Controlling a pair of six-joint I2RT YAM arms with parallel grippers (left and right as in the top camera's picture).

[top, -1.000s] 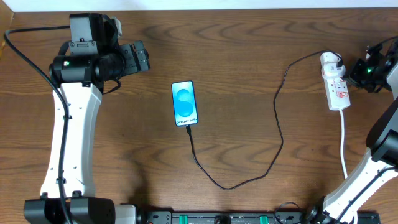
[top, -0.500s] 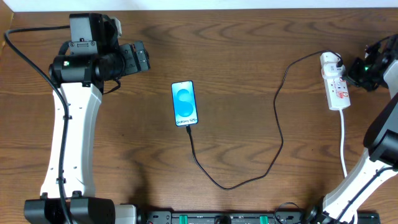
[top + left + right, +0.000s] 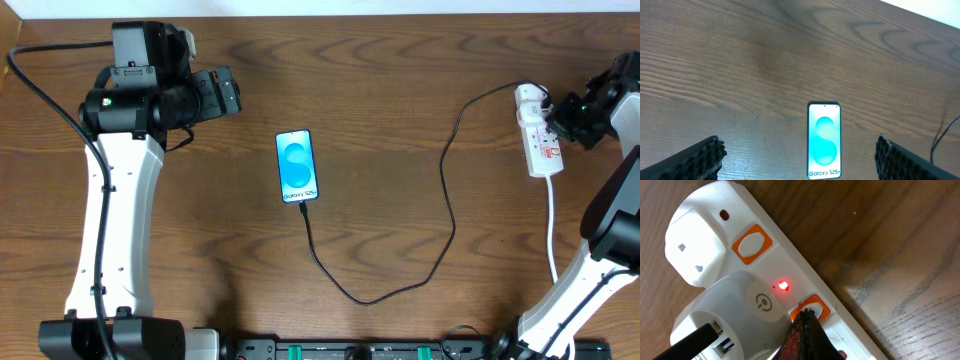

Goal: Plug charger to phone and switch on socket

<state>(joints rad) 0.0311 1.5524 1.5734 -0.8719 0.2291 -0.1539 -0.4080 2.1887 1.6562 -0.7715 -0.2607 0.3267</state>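
Note:
The phone [image 3: 298, 166] lies flat mid-table with its blue screen lit; it also shows in the left wrist view [image 3: 824, 141]. The black charger cable [image 3: 445, 200] runs from the phone's lower end in a loop to a white adapter [image 3: 735, 315] plugged into the socket strip [image 3: 541, 140]. My right gripper [image 3: 806, 322] is shut, its tips pressed on the strip's orange switch [image 3: 812, 306]; a red light [image 3: 783, 285] glows beside it. My left gripper [image 3: 797, 160] is open and empty, above the table short of the phone.
The strip's white cord [image 3: 553, 230] runs toward the front edge at the right. A second orange switch [image 3: 752, 243] and a white plug [image 3: 695, 255] sit further along the strip. The left arm [image 3: 120, 200] stretches along the left side.
My right gripper has moved slightly left onto the socket strip. The left arm, phone and cable have not moved.

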